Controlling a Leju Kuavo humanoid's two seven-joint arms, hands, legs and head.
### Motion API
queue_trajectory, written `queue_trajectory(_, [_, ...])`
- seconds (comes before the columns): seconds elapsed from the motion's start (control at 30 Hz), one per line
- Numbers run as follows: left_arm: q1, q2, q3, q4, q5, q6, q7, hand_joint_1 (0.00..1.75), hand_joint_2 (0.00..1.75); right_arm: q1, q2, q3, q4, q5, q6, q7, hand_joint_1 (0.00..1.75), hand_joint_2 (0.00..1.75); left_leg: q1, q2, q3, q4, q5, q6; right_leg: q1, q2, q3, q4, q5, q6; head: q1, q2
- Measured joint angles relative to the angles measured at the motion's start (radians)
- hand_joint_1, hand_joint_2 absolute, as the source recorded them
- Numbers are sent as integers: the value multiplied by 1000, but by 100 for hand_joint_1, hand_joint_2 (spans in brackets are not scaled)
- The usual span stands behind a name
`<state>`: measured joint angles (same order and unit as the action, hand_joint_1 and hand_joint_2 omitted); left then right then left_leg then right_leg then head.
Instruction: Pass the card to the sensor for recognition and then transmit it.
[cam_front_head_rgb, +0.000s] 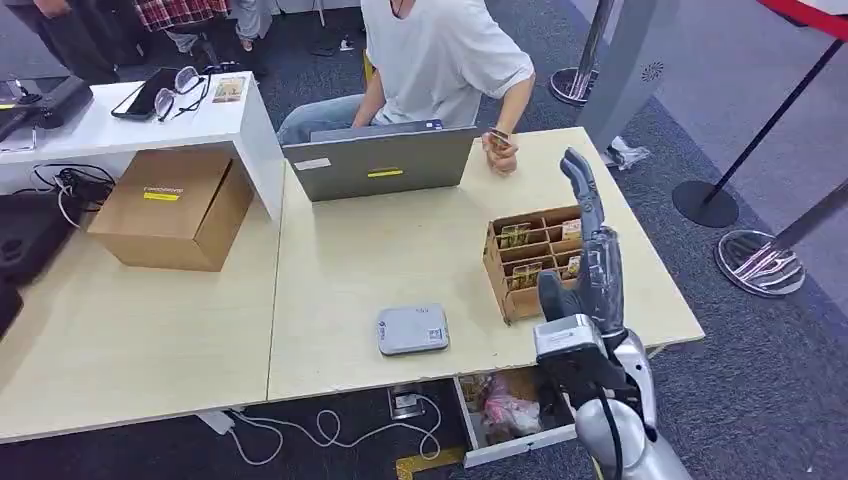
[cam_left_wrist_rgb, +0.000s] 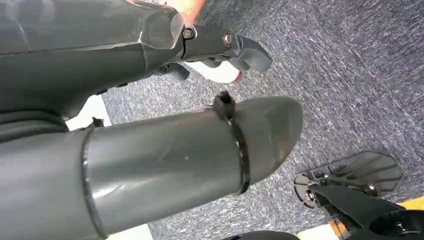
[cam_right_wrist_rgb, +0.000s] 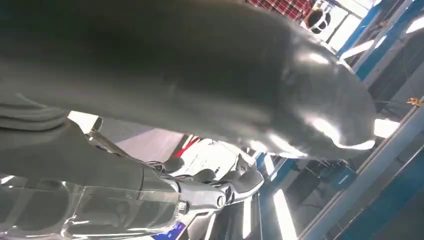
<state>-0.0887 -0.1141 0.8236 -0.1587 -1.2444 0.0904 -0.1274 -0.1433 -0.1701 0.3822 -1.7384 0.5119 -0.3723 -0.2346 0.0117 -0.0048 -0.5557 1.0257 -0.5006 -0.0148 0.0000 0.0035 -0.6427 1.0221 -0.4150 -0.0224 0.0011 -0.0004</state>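
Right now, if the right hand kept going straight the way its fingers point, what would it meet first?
Probably the person's hand holding a card at the table's far edge. The right hand is raised, empty, fingers pointing up and away above the card box. Depth is unclear, so it could pass over.

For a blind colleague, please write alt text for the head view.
The robot's right hand is raised, empty, above a wooden card box on a pale table. A flat grey sensor lies nearby; a person sits behind a laptop.
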Motion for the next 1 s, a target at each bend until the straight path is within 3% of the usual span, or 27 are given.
queue_trajectory(0.27, [0, 1, -1, 0, -3, 0, 0, 0, 0, 28, 0, -16, -29, 20, 3, 2, 0, 0, 0, 0, 0, 0, 0, 0, 0, 0, 0, 0, 0, 0, 0, 0])
queue_trajectory(0.67, [3, 3, -1, 0, 18, 2, 0, 0, 0, 27, 31, -18, -32, 48, 69, 10, 0, 0, 0, 0, 0, 0, 0, 0, 0, 0, 0, 0, 0, 0, 0, 0])
queue_trajectory(1.0, [7, 4, -3, 0, 3, 2, -1, 0, 0, 29, 40, -44, -38, 56, 69, 4, 0, 0, 0, 0, 0, 0, 0, 0, 0, 0, 0, 0, 0, 0, 0, 0])
